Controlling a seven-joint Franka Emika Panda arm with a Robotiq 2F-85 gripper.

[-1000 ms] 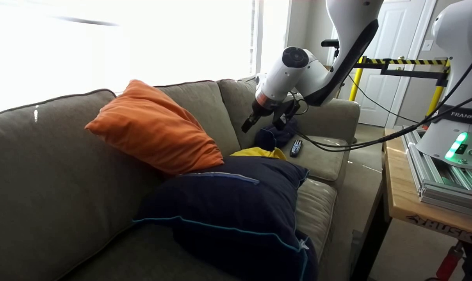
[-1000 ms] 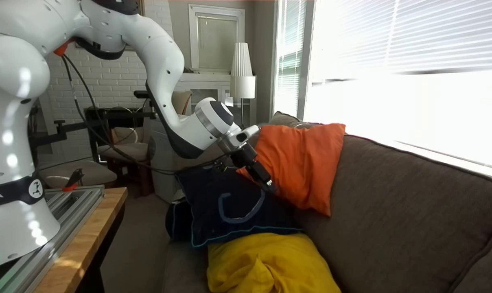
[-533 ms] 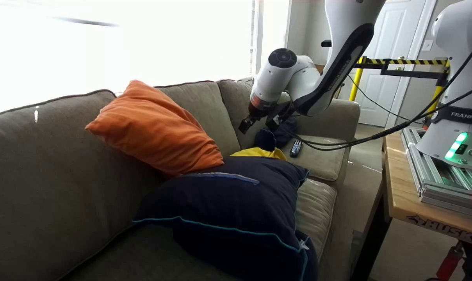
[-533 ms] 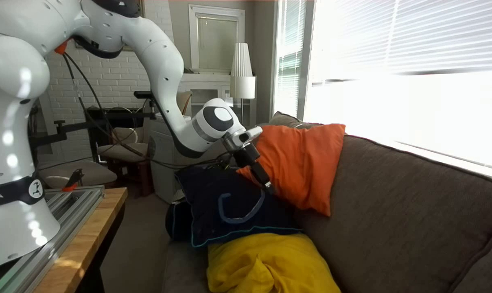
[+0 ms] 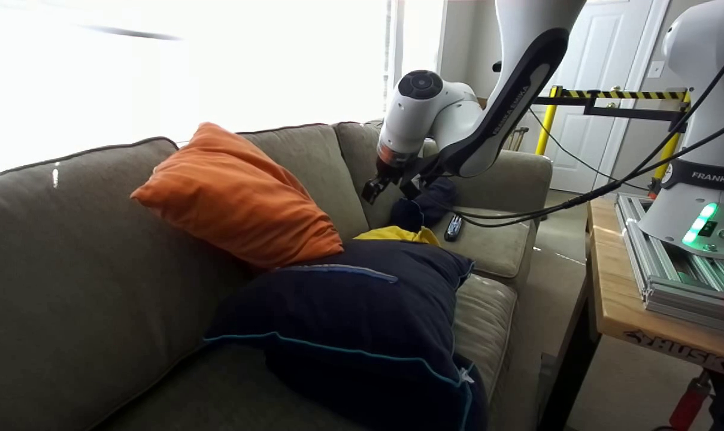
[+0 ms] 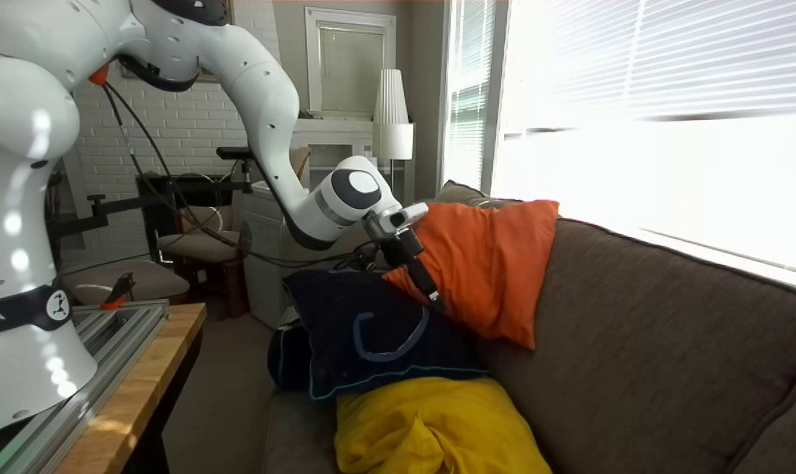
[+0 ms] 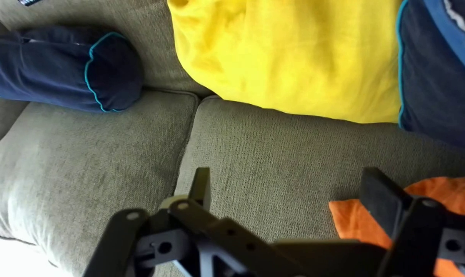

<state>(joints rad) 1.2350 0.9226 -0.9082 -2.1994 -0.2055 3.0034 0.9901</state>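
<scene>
Currently, gripper hangs nr yellow pillow w/ fingers spread wide; navy pillow sits right beside it, orange pillow nearby.

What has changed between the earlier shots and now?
The gripper has tipped more upright, its upper end swinging toward the couch back; it stands open, with nothing taken hold of or let go. The orange pillow, navy pillows, yellow pillow and remote stayed as they were.
</scene>
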